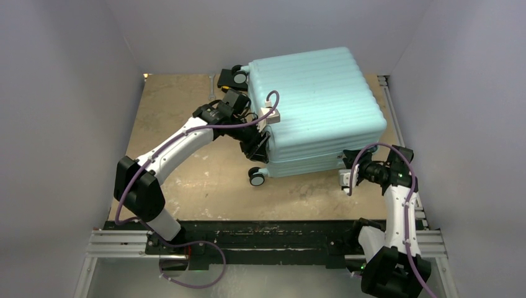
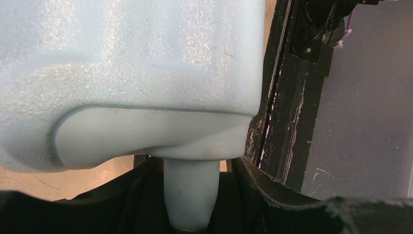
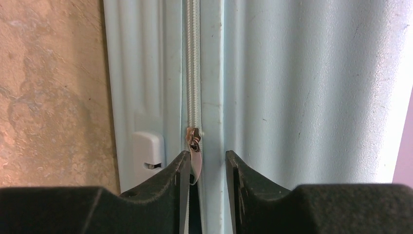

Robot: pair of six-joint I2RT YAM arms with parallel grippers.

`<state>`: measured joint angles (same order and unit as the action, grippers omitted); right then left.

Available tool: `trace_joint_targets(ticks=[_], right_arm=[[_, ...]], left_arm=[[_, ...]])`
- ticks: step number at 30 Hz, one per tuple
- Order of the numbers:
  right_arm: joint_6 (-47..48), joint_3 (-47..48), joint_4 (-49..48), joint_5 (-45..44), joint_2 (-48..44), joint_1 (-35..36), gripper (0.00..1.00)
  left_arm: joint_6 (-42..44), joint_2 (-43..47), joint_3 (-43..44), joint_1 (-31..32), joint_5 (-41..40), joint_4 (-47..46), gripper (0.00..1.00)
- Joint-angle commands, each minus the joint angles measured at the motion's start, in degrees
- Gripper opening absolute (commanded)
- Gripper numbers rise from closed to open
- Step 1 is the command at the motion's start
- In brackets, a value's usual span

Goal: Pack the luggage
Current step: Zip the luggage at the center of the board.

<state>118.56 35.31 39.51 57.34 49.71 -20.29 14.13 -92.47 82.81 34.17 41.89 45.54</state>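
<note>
The luggage [image 1: 310,105], a pale mint ribbed hard-shell suitcase, lies flat and closed on the table, wheels [image 1: 256,176] facing left. My left gripper [image 1: 260,139] is at its left side. In the left wrist view the shell [image 2: 131,58] fills the upper left and middle and a pale handle stem [image 2: 191,195] sits clamped in my left gripper [image 2: 191,207]. My right gripper [image 1: 345,180] is at the near right corner. Its jaws [image 3: 204,163] stand apart astride the zip seam, the metal zipper pull [image 3: 195,156] lying against the left finger.
The tan table top [image 1: 186,124] is ringed by grey walls. A black frame rail [image 1: 279,239] runs along the near edge. A small white foot [image 3: 147,148] sticks out of the shell [image 3: 302,97] beside the zip.
</note>
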Motion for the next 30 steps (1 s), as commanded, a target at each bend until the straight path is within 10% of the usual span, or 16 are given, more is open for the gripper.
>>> trace_joint_targets(ticks=[1,30], right_arm=[[9.7,-0.6,-1.3,0.3,0.0,0.0,0.35],[8.0,-5.7,-10.3,3.3,0.2,0.1,0.15]], left_arm=[[1.2,3.4,3.6,-0.9,5.2,-6.8,0.00],[0.3,2.7,3.4,-0.9,5.7,-7.6,0.00]])
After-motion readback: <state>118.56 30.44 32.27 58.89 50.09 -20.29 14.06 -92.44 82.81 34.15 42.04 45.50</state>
